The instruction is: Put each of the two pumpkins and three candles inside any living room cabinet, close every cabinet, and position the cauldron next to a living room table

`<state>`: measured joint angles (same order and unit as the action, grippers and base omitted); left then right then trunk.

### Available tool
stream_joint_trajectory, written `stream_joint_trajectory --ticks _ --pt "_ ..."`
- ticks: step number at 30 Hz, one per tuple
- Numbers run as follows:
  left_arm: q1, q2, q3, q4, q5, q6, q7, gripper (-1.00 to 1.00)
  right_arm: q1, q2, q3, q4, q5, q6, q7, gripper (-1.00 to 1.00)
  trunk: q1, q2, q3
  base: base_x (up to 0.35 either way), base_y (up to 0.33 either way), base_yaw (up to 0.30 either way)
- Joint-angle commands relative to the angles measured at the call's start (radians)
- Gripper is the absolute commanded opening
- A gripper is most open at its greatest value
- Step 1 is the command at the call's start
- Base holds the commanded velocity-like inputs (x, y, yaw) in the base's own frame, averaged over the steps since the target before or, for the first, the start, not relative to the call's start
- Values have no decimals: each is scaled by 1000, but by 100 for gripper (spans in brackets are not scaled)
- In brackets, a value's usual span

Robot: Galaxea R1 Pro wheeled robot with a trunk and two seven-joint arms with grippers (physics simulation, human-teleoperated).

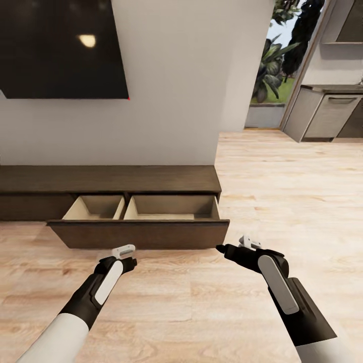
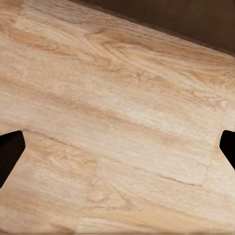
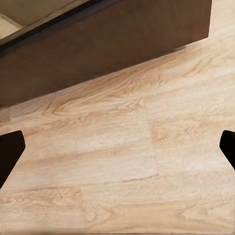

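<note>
Jaws on both grippers spread wide, holding nothing, over floor [image 2: 117, 127] nr cabinet [image 1: 111, 179] w/ drawer [image 1: 138, 233] open.

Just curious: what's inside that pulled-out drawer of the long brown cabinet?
The drawer shows two beige compartments, both bare as far as visible. Its front panel hides the nearest strip of each floor.
</note>
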<state>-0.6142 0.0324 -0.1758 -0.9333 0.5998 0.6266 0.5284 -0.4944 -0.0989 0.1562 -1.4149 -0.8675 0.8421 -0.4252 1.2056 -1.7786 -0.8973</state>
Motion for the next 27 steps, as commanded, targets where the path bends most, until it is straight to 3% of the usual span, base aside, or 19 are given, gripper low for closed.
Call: stream_joint_trajectory --ticks 1,11,27 --pt "-1 1 -5 -2 9 1 11 100 -1 -1 2 -2 -10 1 -10 100 0 0 -1 -130 86 -5" --pt "-1 1 -5 -7 5 1 10 100 -1 -1 5 -1 -8 -2 -10 100 0 0 -1 -30 20 -1" --pt "-1 1 -5 -6 11 0 9 100 -1 6 3 5 1 -7 -14 100 61 -112 -51 0 0 0"
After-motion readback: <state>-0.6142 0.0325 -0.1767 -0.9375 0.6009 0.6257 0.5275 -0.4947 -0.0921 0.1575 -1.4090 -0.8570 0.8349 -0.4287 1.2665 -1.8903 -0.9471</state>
